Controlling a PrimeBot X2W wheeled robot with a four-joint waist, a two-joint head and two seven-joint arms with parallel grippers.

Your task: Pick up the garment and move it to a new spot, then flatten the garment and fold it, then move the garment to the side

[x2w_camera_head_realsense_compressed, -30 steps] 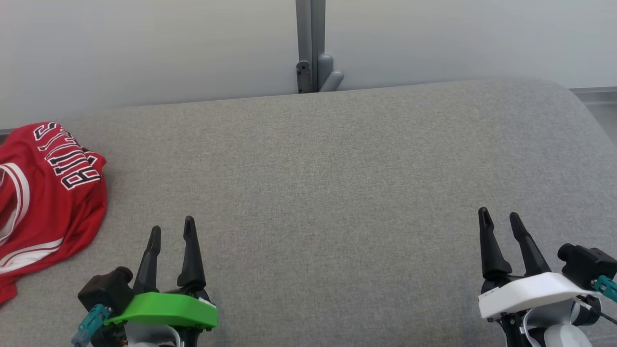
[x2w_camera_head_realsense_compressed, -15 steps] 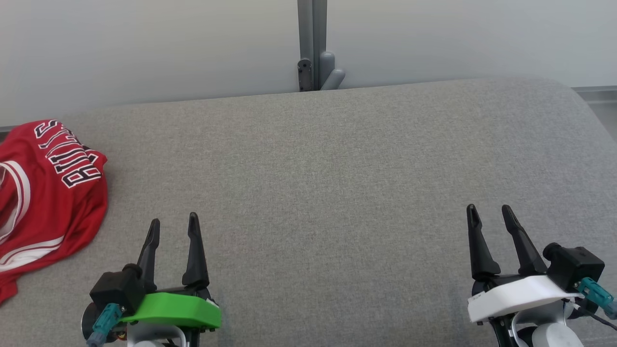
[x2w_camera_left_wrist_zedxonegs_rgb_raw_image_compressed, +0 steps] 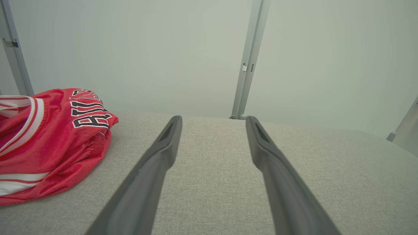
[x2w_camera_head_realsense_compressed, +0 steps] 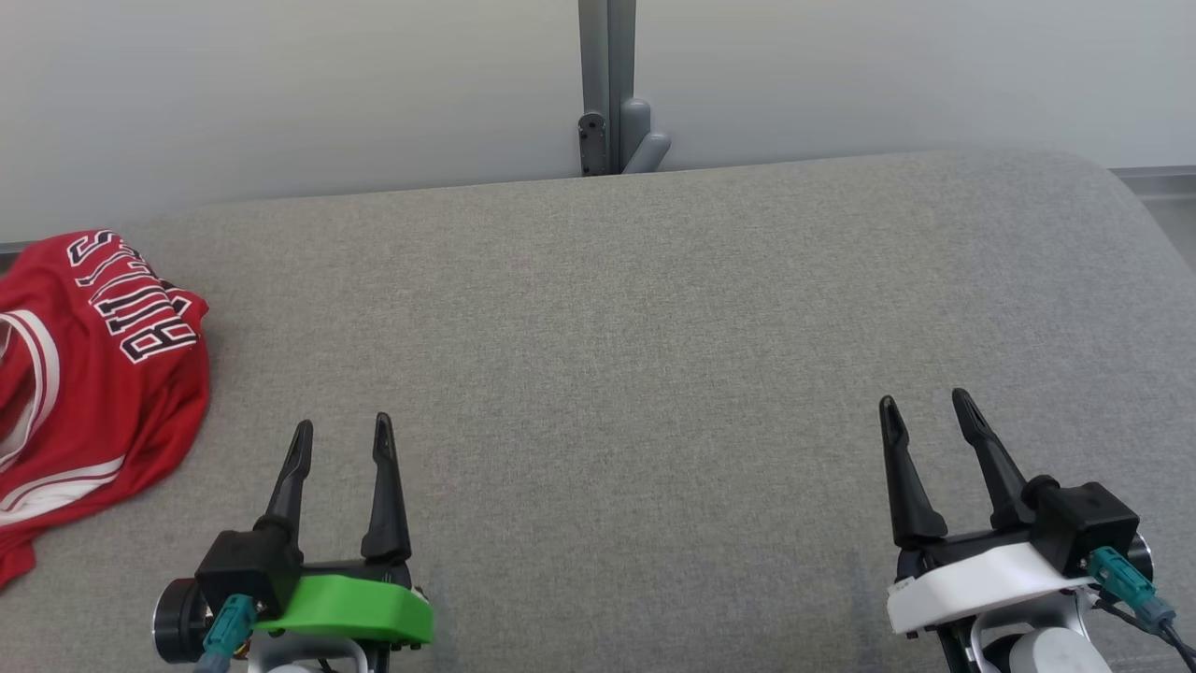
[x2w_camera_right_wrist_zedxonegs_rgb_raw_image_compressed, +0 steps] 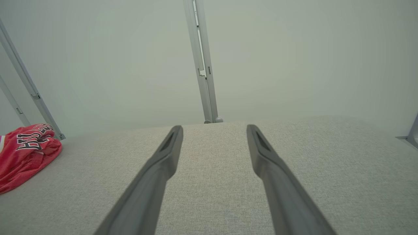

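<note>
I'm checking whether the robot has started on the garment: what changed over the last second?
The right gripper slid a little inward, toward the robot's left; the left gripper edged slightly toward its right. Nothing was grasped or released: both stay open and empty. The red jersey lies crumpled at the left of the grey cushion, untouched.

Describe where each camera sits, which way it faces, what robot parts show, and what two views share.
Head view: on the head, facing forward and down at the grey upholstered surface; left gripper and right gripper show.
Left wrist view: on that wrist, facing along its own dark fingers toward the pale wall.
Right wrist view: likewise, on the right wrist.
All share the crumpled red lettered jersey.
</note>
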